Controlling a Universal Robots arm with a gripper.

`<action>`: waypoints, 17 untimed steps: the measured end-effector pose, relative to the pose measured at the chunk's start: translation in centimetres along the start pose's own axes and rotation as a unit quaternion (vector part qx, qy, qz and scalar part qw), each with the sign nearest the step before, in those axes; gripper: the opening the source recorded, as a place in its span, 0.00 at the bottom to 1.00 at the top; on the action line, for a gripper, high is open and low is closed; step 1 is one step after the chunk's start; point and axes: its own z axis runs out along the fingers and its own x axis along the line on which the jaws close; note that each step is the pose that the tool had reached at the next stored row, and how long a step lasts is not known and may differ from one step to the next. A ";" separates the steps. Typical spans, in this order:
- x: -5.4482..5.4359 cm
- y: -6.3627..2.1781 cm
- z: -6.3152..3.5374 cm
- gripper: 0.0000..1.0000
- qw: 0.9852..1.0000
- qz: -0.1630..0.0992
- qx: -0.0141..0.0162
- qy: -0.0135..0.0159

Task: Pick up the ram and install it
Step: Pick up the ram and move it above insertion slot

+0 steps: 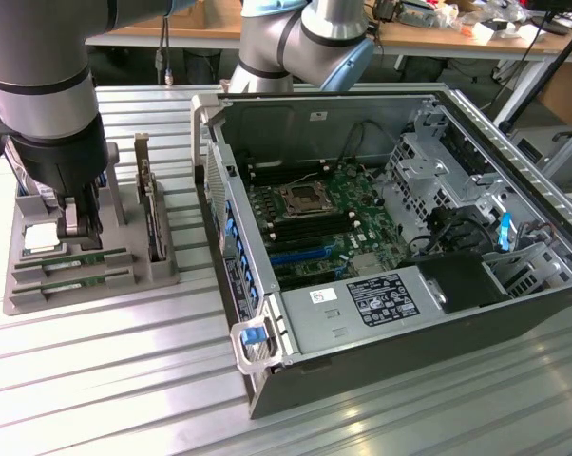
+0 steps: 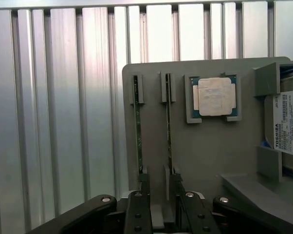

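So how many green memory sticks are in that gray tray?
2. Both sit in slots of the gray tray, side by side: the outer stick by its edge, the inner stick nearer the square chip.

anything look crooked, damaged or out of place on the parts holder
Nothing stands out: one ram stick and the other ram stick stand straight in their slots of the grey holder, the processor lies square in its pocket, and the open gripper hangs at the sticks' ends.

Holder tray (image 1: 39, 304) sat on the slatted table (image 1: 124, 380), at the exterior view's left of the open computer case (image 1: 409, 347). In the tray, two ram sticks (image 1: 72, 258) lay parallel in adjacent slots. The processor (image 1: 41, 239) sat just beside them, and the upright card (image 1: 151, 204) stood on the case side. The motherboard (image 1: 324, 214) lay inside the case.
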 end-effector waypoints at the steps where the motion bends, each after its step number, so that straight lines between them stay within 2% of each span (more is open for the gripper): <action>1: 0.0 0.01 0.07 0.30 1.000 0.000 0.000 0.000; 17: 0.4 0.05 1.09 0.30 1.000 0.000 0.000 0.000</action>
